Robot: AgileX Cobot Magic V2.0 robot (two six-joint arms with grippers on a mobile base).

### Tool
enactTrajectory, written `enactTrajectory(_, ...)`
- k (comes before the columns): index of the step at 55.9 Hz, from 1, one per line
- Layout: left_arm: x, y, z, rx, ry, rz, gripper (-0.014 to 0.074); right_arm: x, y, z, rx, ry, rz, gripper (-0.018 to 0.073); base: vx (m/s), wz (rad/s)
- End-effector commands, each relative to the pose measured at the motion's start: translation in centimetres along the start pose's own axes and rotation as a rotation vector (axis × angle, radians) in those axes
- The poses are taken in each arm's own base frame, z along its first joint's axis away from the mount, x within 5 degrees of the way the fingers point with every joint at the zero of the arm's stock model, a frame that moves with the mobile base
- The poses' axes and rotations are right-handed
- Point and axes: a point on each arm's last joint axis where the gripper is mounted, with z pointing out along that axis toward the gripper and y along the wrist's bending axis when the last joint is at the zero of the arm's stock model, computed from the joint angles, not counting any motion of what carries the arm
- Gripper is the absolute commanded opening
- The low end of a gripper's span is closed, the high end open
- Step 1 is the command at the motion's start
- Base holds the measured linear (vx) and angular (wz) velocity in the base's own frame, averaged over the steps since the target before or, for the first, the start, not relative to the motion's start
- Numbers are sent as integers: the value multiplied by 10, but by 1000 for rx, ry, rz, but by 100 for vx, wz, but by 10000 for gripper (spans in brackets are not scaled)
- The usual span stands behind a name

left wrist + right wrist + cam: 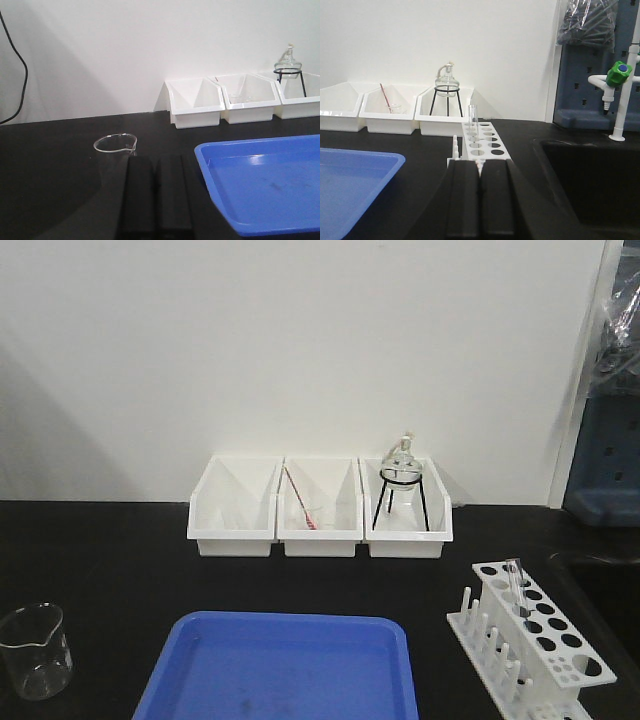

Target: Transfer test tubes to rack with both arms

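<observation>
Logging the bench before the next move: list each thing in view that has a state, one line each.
Test tube: upright in a far hole of the rack.
Rack: standing, other holes empty.
Blue tray: empty.
Beaker: upright, empty.
Left bin: empty.
Middle bin: holds a leaning red-marked rod.
Right bin: holds a tripod with a glass lamp on top.
Left gripper: shut, empty.
Right gripper: shut, empty.
</observation>
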Motion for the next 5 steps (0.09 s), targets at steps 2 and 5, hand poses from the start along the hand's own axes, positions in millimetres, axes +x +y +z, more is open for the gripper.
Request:
enactTrajectory(2, 2, 1, 1, -9, -47, -11, -7, -5, 1, 0, -12, -70, -9, -11, 0, 0)
enactTrajectory(5, 2, 1, 1, -9, -47, -11, -7, -5, 1, 0, -12, -70, -9, -11, 0, 0)
